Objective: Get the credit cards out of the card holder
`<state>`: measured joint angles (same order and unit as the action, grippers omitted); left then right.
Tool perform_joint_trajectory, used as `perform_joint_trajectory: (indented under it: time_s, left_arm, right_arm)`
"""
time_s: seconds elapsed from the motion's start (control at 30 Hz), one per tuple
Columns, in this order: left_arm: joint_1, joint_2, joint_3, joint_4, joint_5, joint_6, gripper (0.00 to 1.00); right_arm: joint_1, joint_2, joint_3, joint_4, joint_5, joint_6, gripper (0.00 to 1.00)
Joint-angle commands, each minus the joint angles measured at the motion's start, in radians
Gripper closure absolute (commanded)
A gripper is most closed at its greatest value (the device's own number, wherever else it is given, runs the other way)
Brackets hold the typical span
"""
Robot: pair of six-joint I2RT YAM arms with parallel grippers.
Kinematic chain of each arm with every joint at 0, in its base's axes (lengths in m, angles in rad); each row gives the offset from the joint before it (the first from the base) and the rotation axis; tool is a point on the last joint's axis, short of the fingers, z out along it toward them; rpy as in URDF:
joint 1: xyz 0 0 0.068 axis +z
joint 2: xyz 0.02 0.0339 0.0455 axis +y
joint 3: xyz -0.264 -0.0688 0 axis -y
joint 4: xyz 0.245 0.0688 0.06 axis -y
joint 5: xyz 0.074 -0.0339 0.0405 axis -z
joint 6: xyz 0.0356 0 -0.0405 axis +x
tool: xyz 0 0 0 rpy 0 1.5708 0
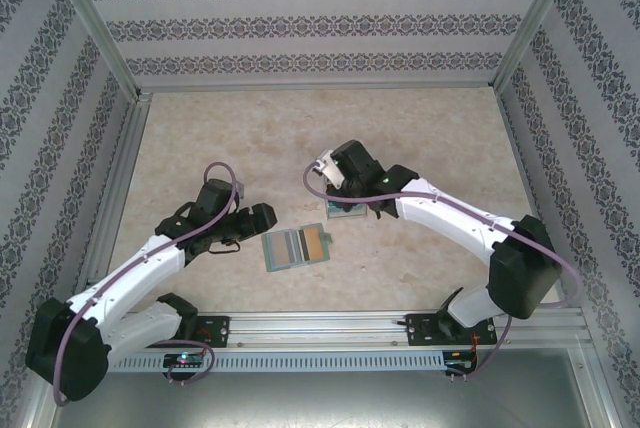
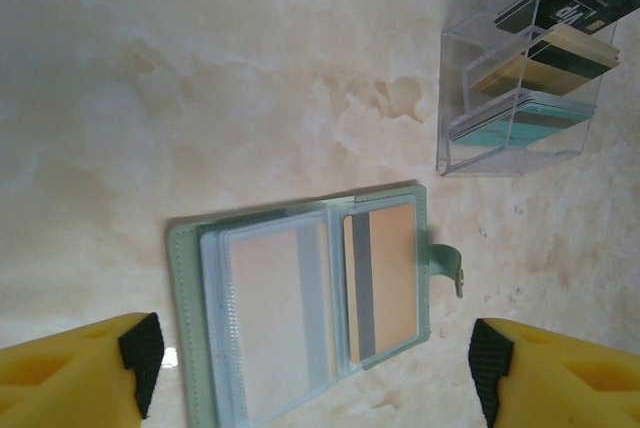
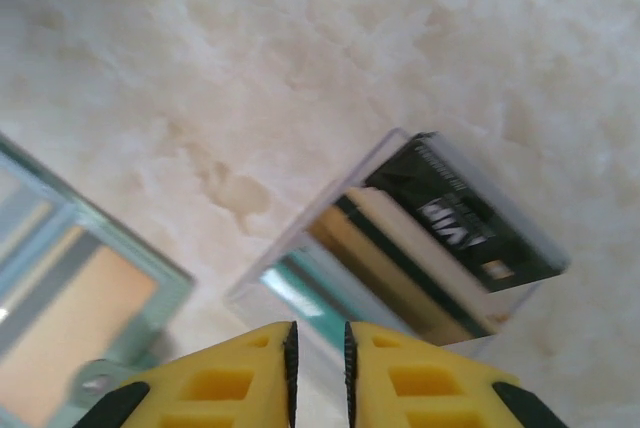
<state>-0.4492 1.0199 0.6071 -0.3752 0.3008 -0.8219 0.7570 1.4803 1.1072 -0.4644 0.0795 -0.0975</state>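
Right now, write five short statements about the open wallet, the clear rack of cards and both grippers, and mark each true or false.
1. The pale green fold-open card holder lies open on the marble-look table. True.
2. The clear plastic rack holds black, tan-gold and teal cards. True.
3. The left gripper is clamped on the holder. False: its jaws stand apart, touching nothing.
4. The right gripper is wide open. False: its fingers are nearly together.
5. The holder's pockets are empty. False: an orange-tan card sits inside.

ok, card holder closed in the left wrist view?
No, the card holder lies open flat on the table, both panels up, an orange card in its right pocket.
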Motion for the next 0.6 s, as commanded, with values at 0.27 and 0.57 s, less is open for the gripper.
perform_joint_trajectory:
  time_s: [0.27, 0.57]
  left_arm:
    - [0.010, 0.118, 0.016, 0.105, 0.144, -0.078, 0.34]
    - [0.003, 0.142, 0.011, 0.108, 0.160, -0.086, 0.36]
  right_arm:
    - [0.138, 0.141, -0.081, 0.030, -0.090, 0.574, 0.89]
    - [0.142, 0.244, -0.132, 0.080, -0.113, 0.690, 0.88]
